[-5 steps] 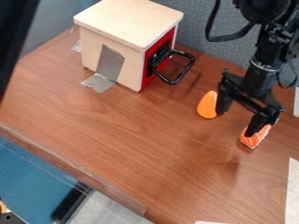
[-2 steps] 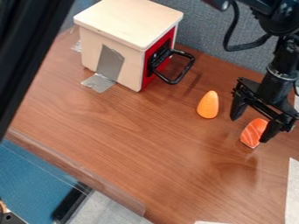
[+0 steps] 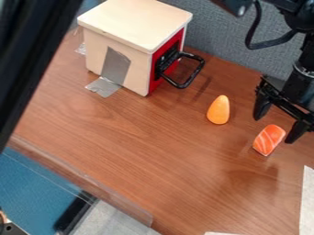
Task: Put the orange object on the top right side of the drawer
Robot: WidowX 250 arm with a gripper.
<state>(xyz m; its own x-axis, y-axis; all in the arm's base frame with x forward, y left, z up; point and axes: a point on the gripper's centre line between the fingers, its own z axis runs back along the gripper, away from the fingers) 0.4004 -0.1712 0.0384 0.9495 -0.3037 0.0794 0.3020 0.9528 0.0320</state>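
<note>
Camera view: gripper [image 3: 273, 130], jaws wide and empty, near striped piece [image 3: 268, 139] and orange object [image 3: 218, 110].

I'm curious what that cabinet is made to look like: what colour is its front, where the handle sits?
Red, seen in the camera view, around the black handle.

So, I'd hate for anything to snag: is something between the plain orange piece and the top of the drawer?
Yes: the black handle juts from the front of the drawer towards the orange piece, across the straight way. Nothing else visible stands between.
</note>
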